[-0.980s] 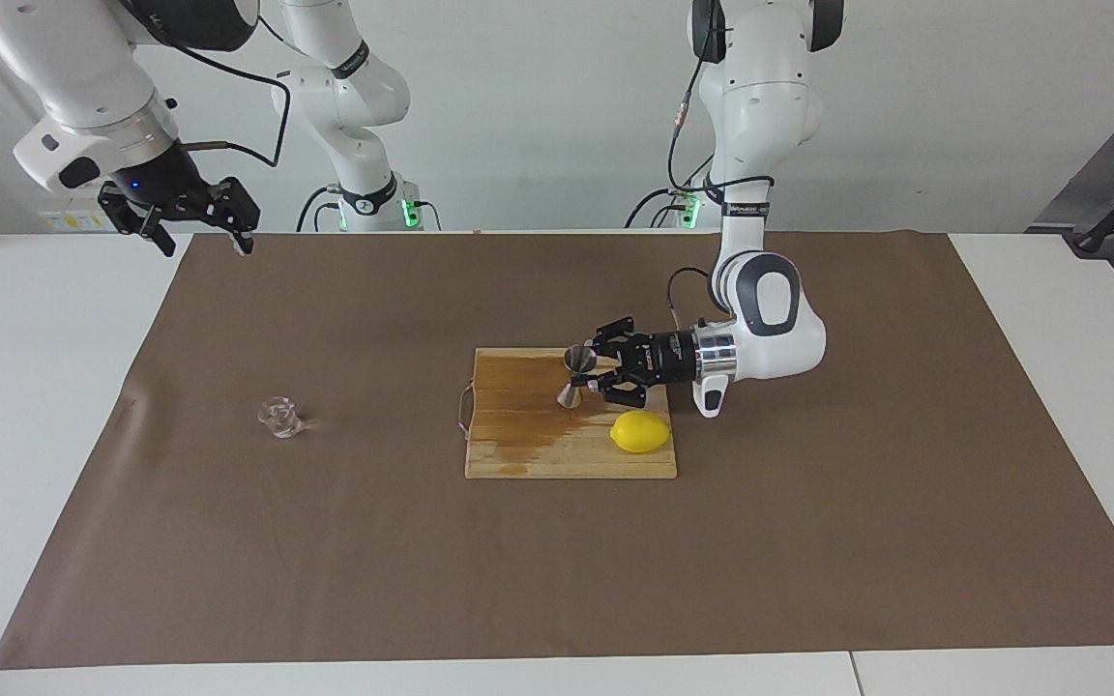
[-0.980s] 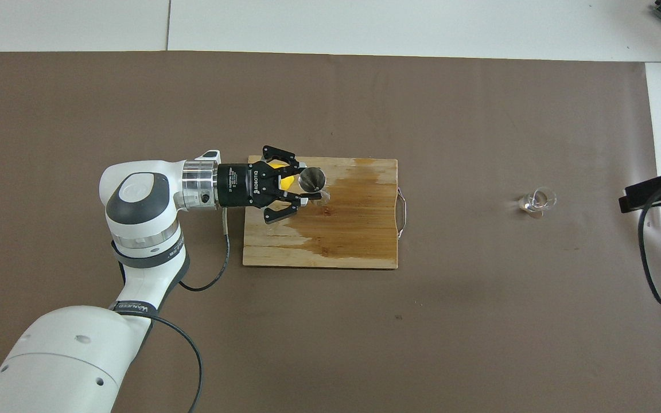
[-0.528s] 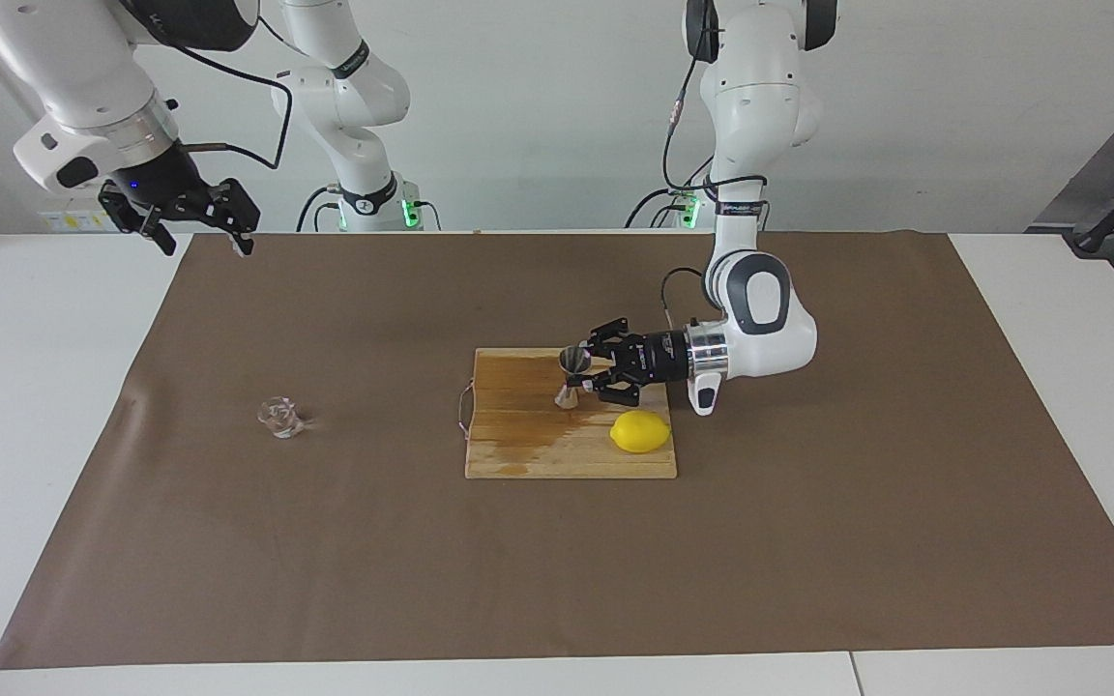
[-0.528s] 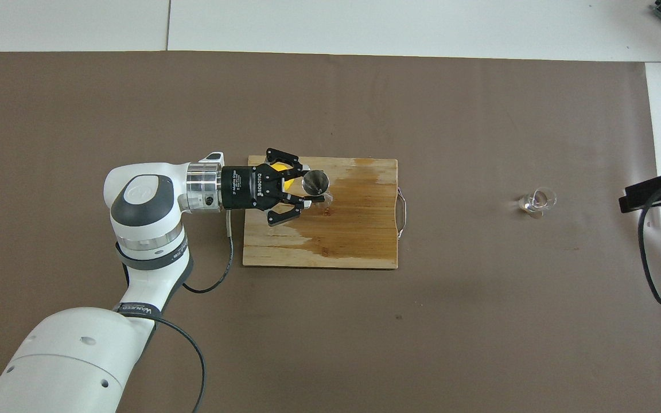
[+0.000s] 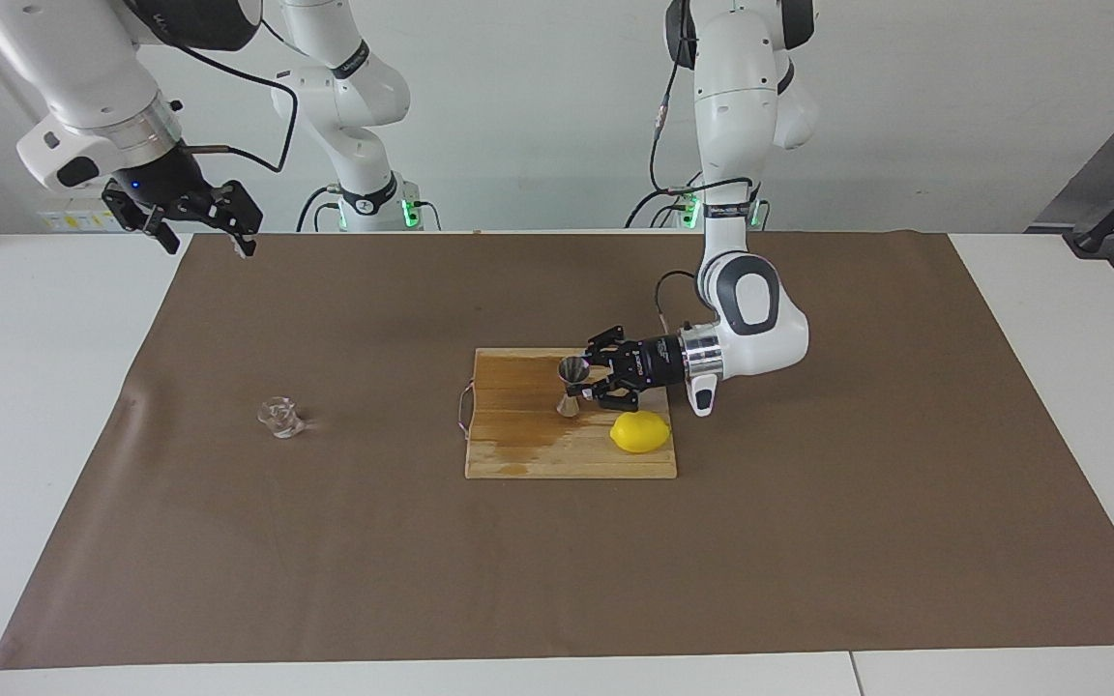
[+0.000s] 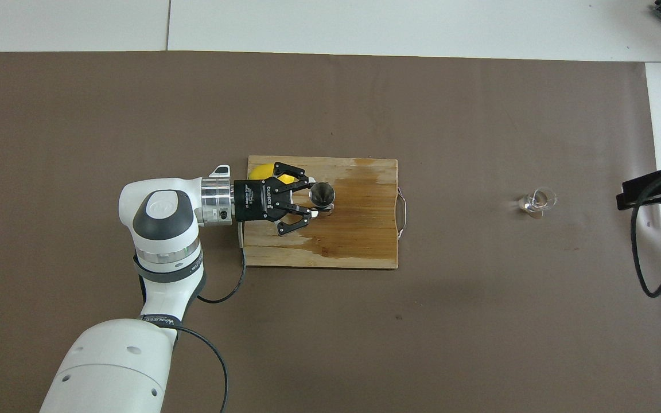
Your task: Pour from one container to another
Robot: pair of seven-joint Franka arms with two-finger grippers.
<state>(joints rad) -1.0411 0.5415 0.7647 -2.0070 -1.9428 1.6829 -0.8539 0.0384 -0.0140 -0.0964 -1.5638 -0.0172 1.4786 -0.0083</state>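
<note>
Gripping: left hand (image 5: 580,384) clamps jigger (image 5: 571,385) just above board (image 5: 518,454)
Waiting: right hand (image 5: 197,220) spread wide, empty
Next: bring glass cup (image 5: 279,417) beside board to jigger

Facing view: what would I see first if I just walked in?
The bright yellow lemon on the wooden cutting board in the middle of the brown mat. Right beside it, nearer the robots, the left gripper is shut on a shiny steel jigger just above the board. A tiny clear glass cup sits alone on the mat toward the right arm's end, where the right gripper waits open.
</note>
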